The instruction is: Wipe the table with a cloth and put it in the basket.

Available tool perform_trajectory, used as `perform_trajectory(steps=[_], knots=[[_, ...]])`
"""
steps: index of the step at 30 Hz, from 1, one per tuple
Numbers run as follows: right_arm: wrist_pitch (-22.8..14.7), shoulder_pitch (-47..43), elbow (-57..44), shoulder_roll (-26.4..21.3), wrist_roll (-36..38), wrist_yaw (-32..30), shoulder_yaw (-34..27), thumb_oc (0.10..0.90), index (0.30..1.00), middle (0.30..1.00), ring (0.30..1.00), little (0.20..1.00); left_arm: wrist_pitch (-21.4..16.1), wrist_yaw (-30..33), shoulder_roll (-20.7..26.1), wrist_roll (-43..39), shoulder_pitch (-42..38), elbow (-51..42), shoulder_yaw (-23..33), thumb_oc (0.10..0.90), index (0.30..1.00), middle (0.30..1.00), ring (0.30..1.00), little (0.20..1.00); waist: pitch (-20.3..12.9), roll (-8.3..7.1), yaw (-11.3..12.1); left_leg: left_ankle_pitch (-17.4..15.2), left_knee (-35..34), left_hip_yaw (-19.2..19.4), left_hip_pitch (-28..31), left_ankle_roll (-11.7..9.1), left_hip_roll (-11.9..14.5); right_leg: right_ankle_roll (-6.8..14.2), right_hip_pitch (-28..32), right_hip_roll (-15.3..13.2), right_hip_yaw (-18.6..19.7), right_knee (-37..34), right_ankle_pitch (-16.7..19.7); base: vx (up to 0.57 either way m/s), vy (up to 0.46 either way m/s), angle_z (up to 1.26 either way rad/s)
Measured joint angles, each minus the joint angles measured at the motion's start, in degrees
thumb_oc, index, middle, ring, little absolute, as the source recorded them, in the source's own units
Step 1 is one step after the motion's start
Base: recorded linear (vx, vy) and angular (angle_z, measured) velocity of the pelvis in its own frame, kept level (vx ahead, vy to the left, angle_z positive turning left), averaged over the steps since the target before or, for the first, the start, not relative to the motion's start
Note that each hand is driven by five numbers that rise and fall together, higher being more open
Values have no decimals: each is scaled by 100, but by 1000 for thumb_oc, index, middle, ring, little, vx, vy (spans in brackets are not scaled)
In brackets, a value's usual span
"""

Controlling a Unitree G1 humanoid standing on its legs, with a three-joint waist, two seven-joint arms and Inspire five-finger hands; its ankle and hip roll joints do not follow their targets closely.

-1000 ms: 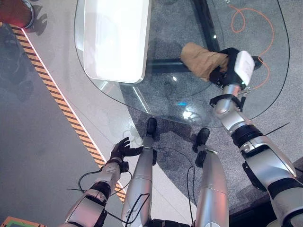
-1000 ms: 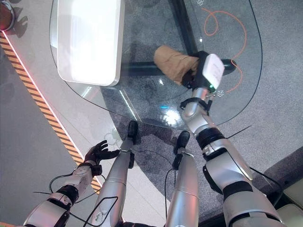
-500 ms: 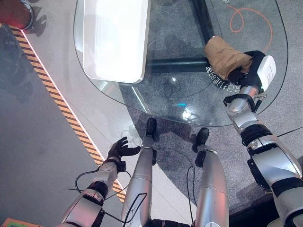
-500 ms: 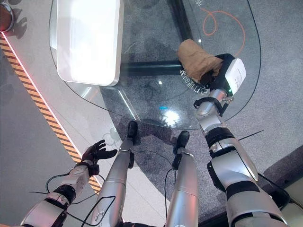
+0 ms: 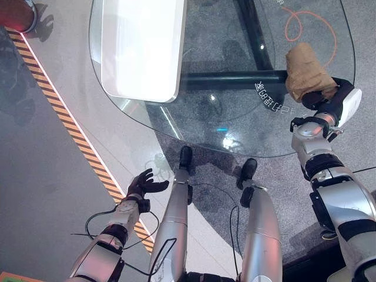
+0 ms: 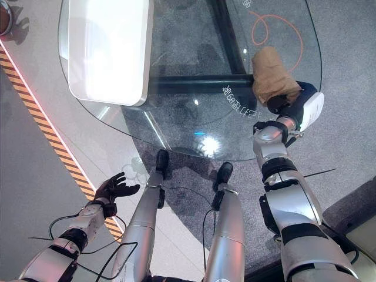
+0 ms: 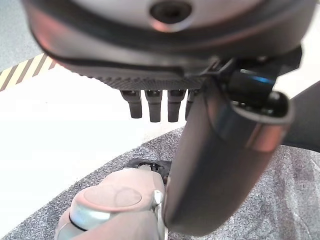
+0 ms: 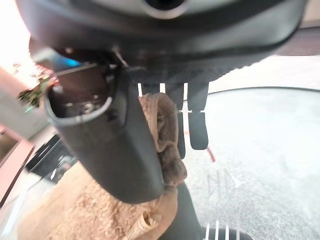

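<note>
A crumpled brown cloth (image 5: 305, 70) lies on the round glass table (image 5: 235, 126) near its right edge. My right hand (image 5: 329, 101) is shut on the cloth's near end and presses it to the glass. In the right wrist view the cloth (image 8: 167, 132) is bunched between the thumb (image 8: 115, 150) and the curled fingers (image 8: 197, 131). My left hand (image 5: 144, 183) hangs low at the left, off the table and above the floor. Its fingers (image 7: 152, 105) are straight and hold nothing.
A white rectangular slab (image 5: 144, 47) covers the table's left part. A dark frame bar (image 5: 235, 79) shows through the glass, which has an orange line printed on it. Yellow-black striped tape (image 5: 70, 126) runs along the floor on the left, with a red object (image 5: 17, 12) at the far left corner.
My right hand has slid the cloth to the right across the glass, from the table's middle to near its right edge. The left hand has barely moved.
</note>
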Motion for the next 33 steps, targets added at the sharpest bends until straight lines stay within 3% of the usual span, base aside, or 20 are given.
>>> perform_trajectory(steps=[20,28,33], knots=[[-55,13,311,-168,649,-57,-289,100,300,300,300,200,110,-165,117,-10,-185,199,56,800,900,900,900,900,10,-48,-148,-33,60,4,-58,49,32,18,23,62,11,-144,110,-2,0,-1],[-89,11,300,-173,627,-56,-281,100,300,300,300,200,111,-195,153,-10,-228,253,90,800,900,900,900,900,10,-48,-154,-33,58,4,-58,49,29,25,39,63,9,-149,125,0,0,0],[-33,22,181,-162,223,-58,-58,100,300,300,300,200,113,-183,155,-11,-227,249,89,800,900,900,900,900,10,-47,-215,-32,26,3,-58,50,29,22,37,68,10,-177,130,0,0,0]])
